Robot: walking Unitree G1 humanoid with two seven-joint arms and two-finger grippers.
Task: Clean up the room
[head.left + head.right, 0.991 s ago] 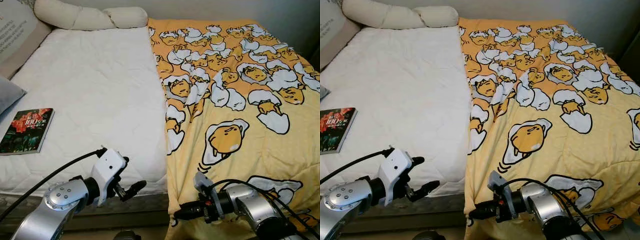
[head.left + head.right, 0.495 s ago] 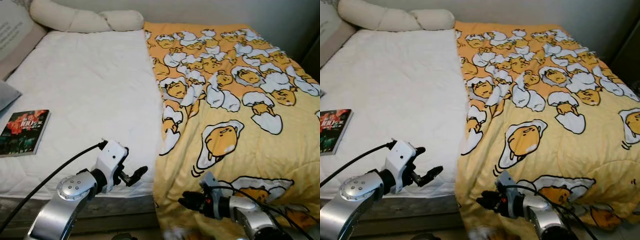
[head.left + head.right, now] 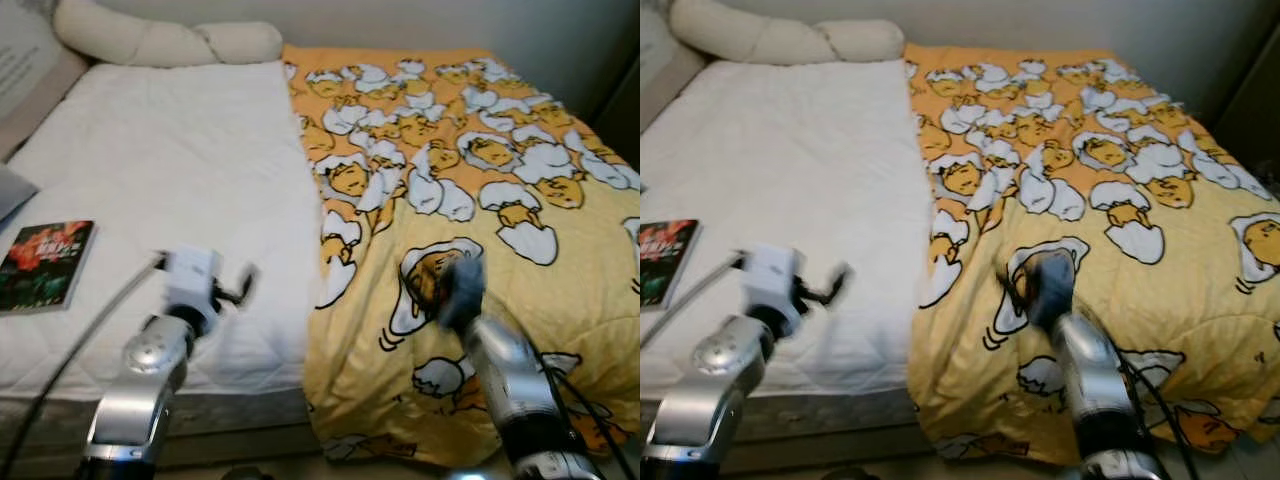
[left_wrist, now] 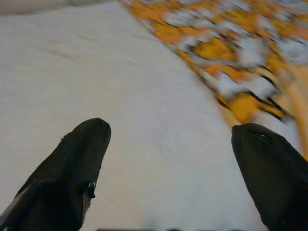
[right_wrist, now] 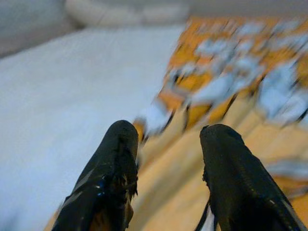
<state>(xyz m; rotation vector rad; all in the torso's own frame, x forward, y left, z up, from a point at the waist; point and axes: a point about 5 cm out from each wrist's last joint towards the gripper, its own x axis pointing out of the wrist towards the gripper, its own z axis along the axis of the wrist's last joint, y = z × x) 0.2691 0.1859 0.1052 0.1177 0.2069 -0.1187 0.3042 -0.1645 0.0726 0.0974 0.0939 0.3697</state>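
My right tool (image 3: 458,285) hangs open and empty over the blanket (image 3: 520,250) — its loose edge lies toward my left tool (image 3: 235,285), also open.

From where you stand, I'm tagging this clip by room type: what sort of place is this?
Most likely a bedroom. A bed with a bare white mattress takes up most of the view, a yellow cartoon-egg blanket covers its right half, and long cream pillows lie at the head. A book rests on the mattress.
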